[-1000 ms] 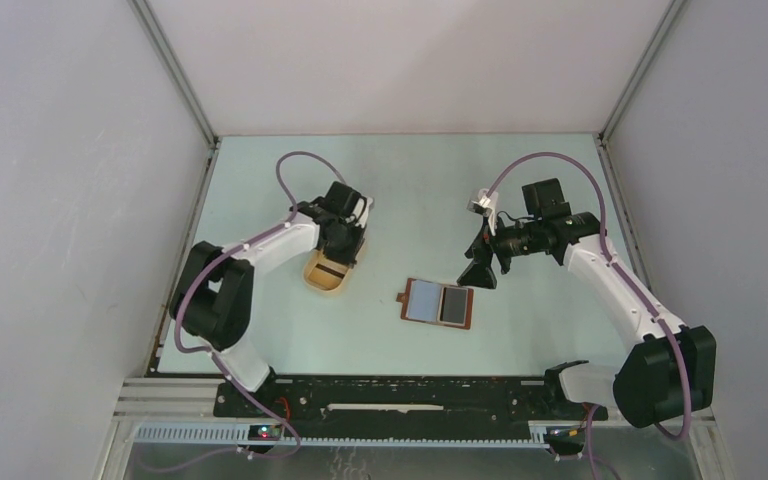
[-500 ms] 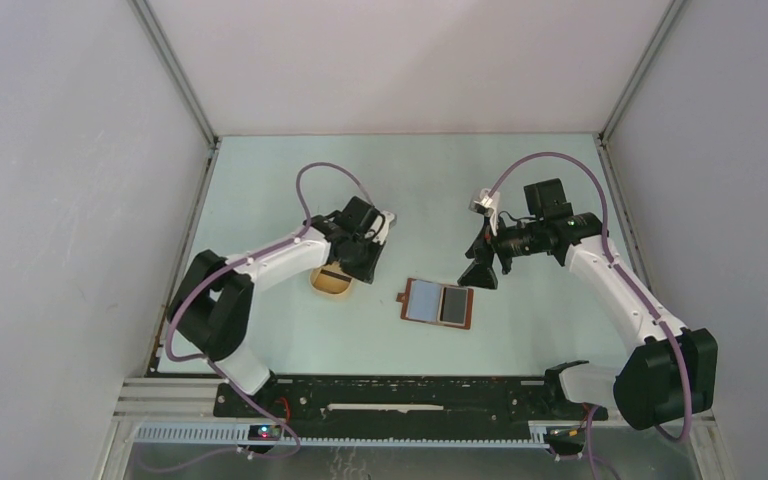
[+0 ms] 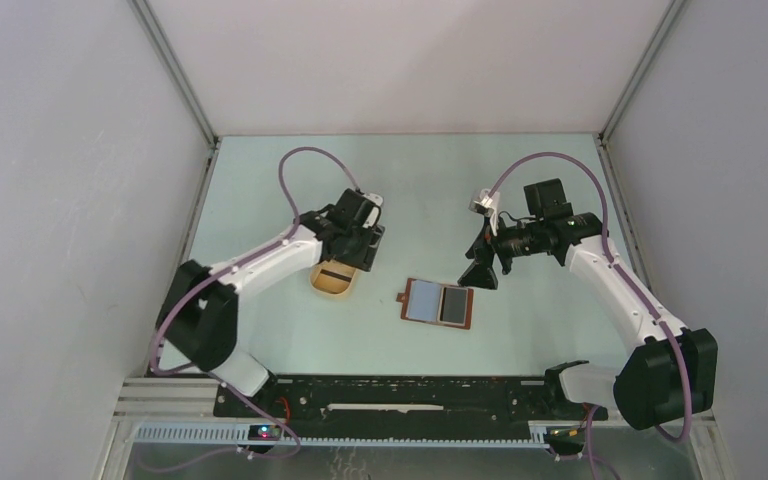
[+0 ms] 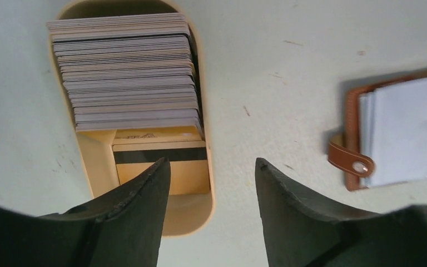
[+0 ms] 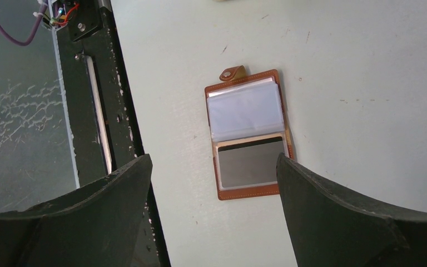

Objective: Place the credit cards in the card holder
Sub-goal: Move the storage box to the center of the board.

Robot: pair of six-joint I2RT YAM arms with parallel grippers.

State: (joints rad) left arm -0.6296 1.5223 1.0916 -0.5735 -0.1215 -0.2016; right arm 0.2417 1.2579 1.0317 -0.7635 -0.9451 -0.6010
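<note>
From above, the holder [image 3: 438, 303] lies open towards the table's near edge. The left gripper [image 3: 352, 250] hangs over the tray [image 3: 332, 284] and the right gripper [image 3: 480, 272] hovers nearby. The left wrist view shows jaws part open and empty, with the cards [image 4: 128, 72] stacked in the tray. In the right wrist view the jaws are wide and one pocket seems filled, so most cards remain.

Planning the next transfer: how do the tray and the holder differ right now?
The tray is tan and oval; the holder is reddish-brown and rectangular. The tray carries a packed row of cards on edge plus one lying flat; the holder lies open, one pocket pale, the other dark grey. The left tool hangs open above the tray, the right tool above the holder. Both sit flat on the table.
</note>
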